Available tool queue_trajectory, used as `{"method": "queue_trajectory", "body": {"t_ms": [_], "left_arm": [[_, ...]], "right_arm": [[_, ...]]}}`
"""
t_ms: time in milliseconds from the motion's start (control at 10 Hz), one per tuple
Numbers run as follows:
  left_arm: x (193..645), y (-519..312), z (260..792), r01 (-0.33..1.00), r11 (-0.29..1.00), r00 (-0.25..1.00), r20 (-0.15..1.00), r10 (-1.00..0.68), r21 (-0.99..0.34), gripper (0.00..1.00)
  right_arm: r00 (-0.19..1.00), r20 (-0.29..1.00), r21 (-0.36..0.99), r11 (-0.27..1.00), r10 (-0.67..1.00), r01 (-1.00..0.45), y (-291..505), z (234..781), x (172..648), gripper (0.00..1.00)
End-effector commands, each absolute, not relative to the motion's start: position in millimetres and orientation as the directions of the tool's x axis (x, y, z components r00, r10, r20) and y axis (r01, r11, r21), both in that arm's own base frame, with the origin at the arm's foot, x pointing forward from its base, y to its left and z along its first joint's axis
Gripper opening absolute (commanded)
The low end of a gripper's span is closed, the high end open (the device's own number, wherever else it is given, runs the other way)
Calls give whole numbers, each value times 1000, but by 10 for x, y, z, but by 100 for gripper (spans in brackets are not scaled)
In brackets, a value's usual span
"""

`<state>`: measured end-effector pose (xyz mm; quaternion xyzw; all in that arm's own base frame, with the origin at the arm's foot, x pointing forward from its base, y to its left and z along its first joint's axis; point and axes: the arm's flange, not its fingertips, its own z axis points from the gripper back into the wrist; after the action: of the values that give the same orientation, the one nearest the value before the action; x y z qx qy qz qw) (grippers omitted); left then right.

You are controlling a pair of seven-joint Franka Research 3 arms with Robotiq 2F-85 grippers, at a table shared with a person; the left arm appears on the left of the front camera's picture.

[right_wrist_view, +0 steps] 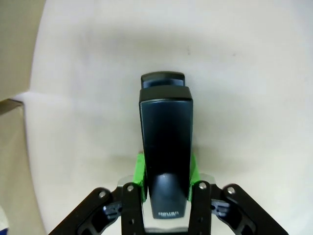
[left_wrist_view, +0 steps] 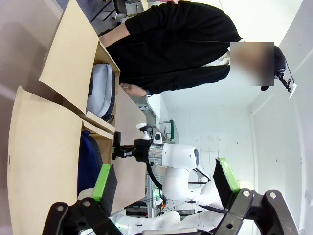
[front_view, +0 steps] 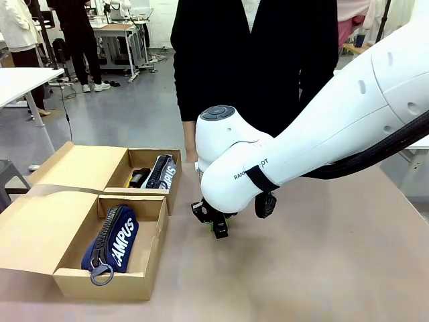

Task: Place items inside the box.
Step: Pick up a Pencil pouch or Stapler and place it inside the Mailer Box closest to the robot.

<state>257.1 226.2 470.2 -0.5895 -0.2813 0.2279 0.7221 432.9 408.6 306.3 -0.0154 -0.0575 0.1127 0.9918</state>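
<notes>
A black stapler (right_wrist_view: 165, 147) lies on the table between the green pads of my right gripper (right_wrist_view: 166, 169), which hug its sides; the gripper is shut on it. My right gripper (front_view: 218, 225) points down at the table just right of the box (front_view: 151, 258). The near compartment holds a navy pouch (front_view: 110, 241) lettered "CAMPUS". In the far compartment lie a pale grey pouch (front_view: 161, 173) and a black item (front_view: 139, 176). My left gripper (left_wrist_view: 165, 178) is open with nothing between its fingers and looks across at the box (left_wrist_view: 49, 147) from well off.
A person in a black top (front_view: 255, 60) stands at the far side of the table, close behind my right arm. The box's open flaps (front_view: 74, 164) spread to the left. Bare tabletop (front_view: 322, 268) stretches to the right and front.
</notes>
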Motion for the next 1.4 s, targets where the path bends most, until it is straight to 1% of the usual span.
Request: {"method": "queue_trajectory", "body": {"t_ms": [0,100,200,300,600,700,800,900,1000,1200,1300], "left_arm": [[2559,2251,4701,30,195,734,154,662,-980,100],[2559,2251,4701,30,195,734,154,662,-980,100],[2559,2251,4701,30,195,734,154,662,-980,100],[2559,2251,4701,30,195,734,154,662,-980,100],[2559,2251,4701,30,195,734,154,662,-980,100],[2559,2251,4701,30,195,734,154,662,-980,100],[2559,2251,4701,30,195,734,154,662,-980,100],[2559,2251,4701,30,195,734,154,662,-980,100],[2559,2251,4701,30,195,734,154,662,-980,100],[2559,2251,4701,30,195,734,154,662,-980,100],[2559,2251,4701,30,195,734,154,662,-980,100]], "right_arm": [[990,85,-26,994,111,-110,3776,3521,4117,0],[997,62,18,998,52,-53,3604,3785,3969,0],[999,24,33,999,-25,24,3433,4007,3794,0],[998,-5,63,996,-65,66,3331,4173,3613,0],[982,-156,116,985,-109,128,3266,4604,2915,0],[978,-193,119,987,-84,109,3262,4672,2729,0],[976,-204,116,987,-82,108,3254,4707,2631,0],[979,-181,137,983,-94,119,3196,4734,2650,0],[979,-190,106,990,-67,88,3338,4701,2664,0],[979,-190,106,990,-67,88,3338,4701,2664,0],[979,-189,101,990,-77,98,3310,4721,2587,37]]}}
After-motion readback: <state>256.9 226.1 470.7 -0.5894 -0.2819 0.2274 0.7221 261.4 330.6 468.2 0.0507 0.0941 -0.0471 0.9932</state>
